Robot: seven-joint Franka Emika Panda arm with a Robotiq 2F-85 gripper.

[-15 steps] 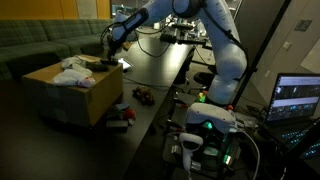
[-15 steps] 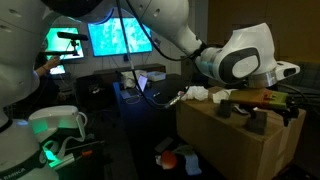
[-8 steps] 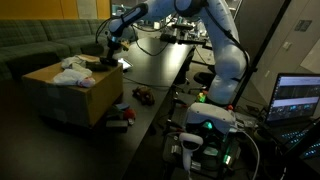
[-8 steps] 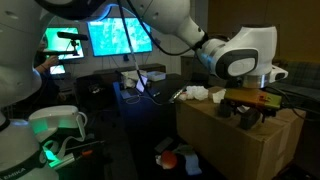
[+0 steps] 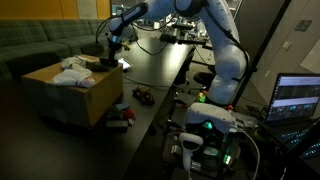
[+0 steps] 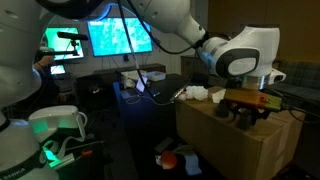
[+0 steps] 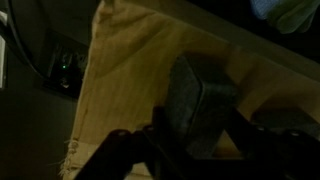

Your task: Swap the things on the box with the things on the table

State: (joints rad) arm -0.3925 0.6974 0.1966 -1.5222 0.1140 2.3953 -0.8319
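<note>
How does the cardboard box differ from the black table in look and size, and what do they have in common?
Colour: the box is tan-brown, while the table is black.
Surface: the box is dull cardboard, while the table is glossy and shows some sheen.
Size: the table is much longer than the box.
Shared: both have a flat top with things lying on it, such as the white cloth on the box.

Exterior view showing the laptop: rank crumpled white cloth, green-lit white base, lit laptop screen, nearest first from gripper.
1. Crumpled white cloth, on tan cardboard box by gripper.
2. Green-lit white base, lower middle.
3. Lit laptop screen, far right.
</note>
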